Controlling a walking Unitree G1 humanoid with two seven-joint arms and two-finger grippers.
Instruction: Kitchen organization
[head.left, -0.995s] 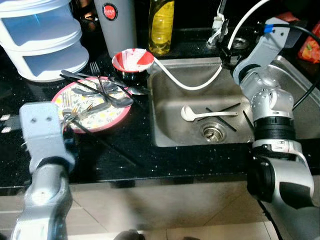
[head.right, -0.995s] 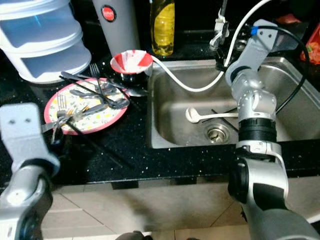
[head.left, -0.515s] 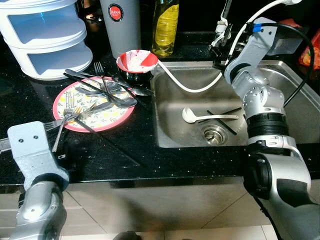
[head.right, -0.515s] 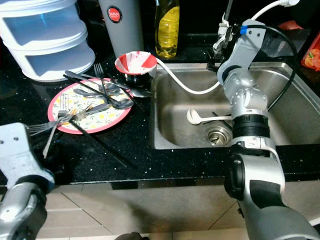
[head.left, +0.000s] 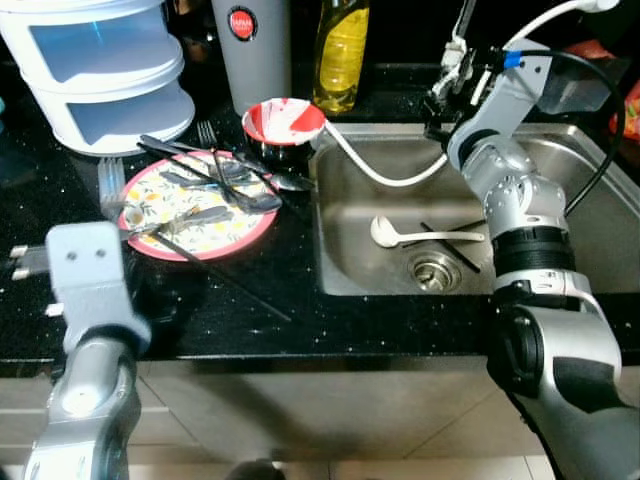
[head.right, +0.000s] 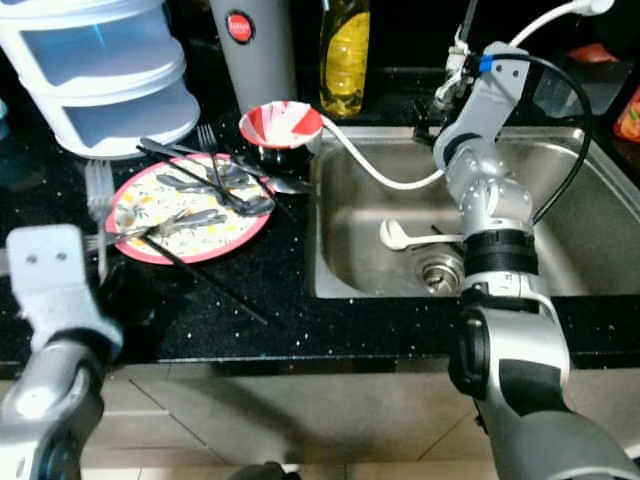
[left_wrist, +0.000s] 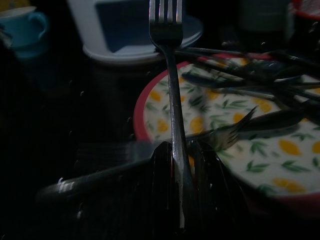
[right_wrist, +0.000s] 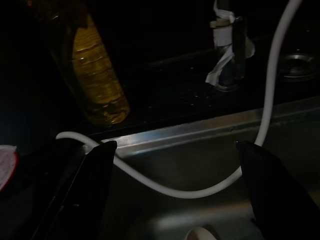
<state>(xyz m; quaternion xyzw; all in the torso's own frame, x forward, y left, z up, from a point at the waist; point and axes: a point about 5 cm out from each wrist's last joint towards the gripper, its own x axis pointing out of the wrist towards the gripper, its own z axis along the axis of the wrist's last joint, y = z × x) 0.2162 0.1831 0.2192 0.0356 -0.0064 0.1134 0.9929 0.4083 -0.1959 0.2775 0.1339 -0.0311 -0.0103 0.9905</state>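
The left gripper (left_wrist: 182, 165) is closed on a fork (left_wrist: 170, 85), its fingers (left_wrist: 162, 185) clamped on the handle; the tines point away from the wrist toward the white drawer unit (head.left: 105, 70); in the head views the fork (head.left: 108, 185) lies over the black counter (head.left: 250, 290) just left of the plate (head.left: 195, 205), with the left arm low at the counter's front edge; the plate, pink-rimmed with a leaf pattern, carries a heap of cutlery (head.left: 215, 185) and black chopsticks (head.left: 215, 275) that run off it across the counter; a red-and-white bowl (head.left: 284, 125) stands behind the plate, beside the sink (head.left: 400, 180); behind it are a grey cup (head.left: 252, 45) and a yellow bottle (head.left: 343, 50); a blue mug (left_wrist: 20, 25) sits near the drawer unit.

The right gripper (right_wrist: 175, 190) is held wide open and empty over the back of the sink, near the tap (right_wrist: 227, 45); a white hose (head.left: 375, 170) loops from the tap area down into the basin and over to the bowl; a white ladle (head.left: 420, 235) and more chopsticks (head.left: 450, 245) lie in the sink by the drain (head.left: 437, 270).
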